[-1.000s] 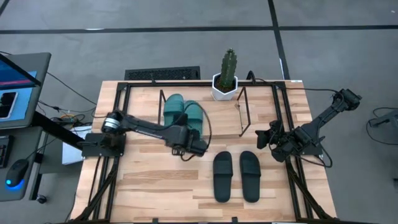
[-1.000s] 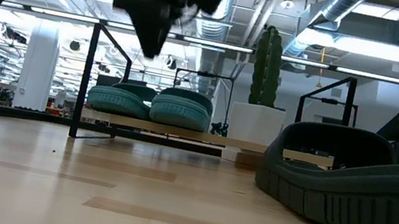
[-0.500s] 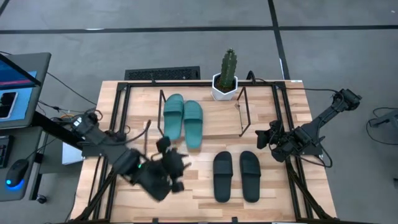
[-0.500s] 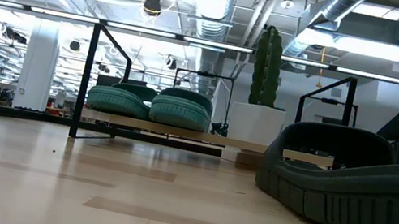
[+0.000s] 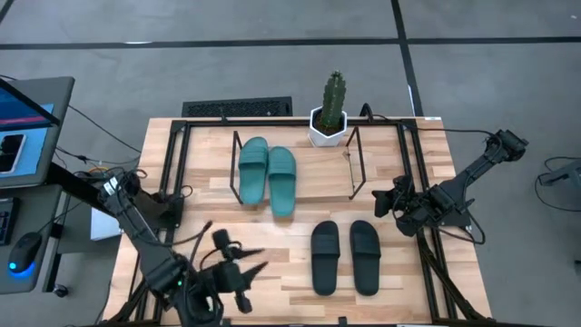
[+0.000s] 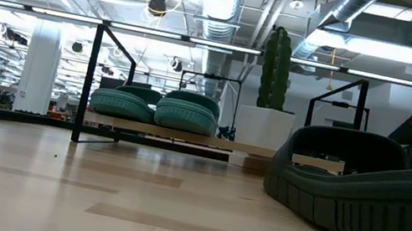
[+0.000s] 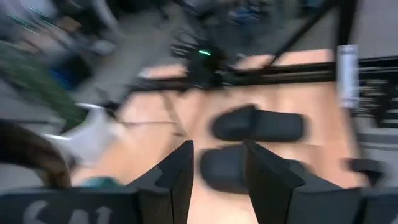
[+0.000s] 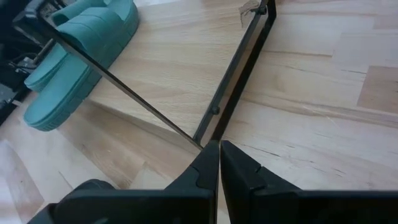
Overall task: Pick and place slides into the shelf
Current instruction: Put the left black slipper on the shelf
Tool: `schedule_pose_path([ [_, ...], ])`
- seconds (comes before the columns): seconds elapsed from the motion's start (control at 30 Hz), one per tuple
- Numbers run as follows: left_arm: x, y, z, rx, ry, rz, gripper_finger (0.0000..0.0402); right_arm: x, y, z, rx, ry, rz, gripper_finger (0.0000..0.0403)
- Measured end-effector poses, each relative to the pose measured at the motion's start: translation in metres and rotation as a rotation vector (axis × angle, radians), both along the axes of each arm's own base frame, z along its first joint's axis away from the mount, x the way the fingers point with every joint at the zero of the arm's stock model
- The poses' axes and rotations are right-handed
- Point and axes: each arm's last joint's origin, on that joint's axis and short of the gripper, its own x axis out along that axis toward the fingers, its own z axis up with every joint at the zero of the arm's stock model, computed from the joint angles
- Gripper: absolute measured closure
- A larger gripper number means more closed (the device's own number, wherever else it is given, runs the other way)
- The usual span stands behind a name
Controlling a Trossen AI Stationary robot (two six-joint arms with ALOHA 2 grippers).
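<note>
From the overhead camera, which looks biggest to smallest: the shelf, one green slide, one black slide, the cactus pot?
1. The shelf, widest by far.
2. A green slide and a black slide: nearly alike, so I won't rank them.
3. The white cactus pot, smallest.

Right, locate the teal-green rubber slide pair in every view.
High view: teal-green rubber slide pair on the shelf's left half.
Low view: left of centre, on the board.
Left wrist view: cannot tell.
Right wrist view: upper left.
Shared landmark: the shelf's thin black rod end-frame.
</note>
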Motion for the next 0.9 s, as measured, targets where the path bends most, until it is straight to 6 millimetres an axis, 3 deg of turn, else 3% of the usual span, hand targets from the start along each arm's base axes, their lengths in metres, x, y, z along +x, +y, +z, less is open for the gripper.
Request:
schedule_pose_path([
  [0.17, -0.020, 0.012, -0.013, 0.149, -0.163, 0.197, 0.0278, 0.008, 0.006, 0.005, 0.084, -0.103, 0.000, 0.0395],
  [0.4, -0.057, 0.052, -0.010, 0.107, -0.224, 0.241, 0.0278, 0.025, 0.016, 0.021, 0.251, -0.356, -0.019, 0.0395],
  [0.63, -0.069, 0.054, -0.019, 0.080, -0.241, 0.222, 0.0278, 0.041, 0.016, 0.043, 0.413, -0.614, -0.071, 0.0395],
  [0.9, -0.073, 0.063, -0.024, 0.074, -0.196, 0.240, 0.0278, 0.044, 0.013, 0.047, 0.474, -0.679, -0.120, 0.0395],
])
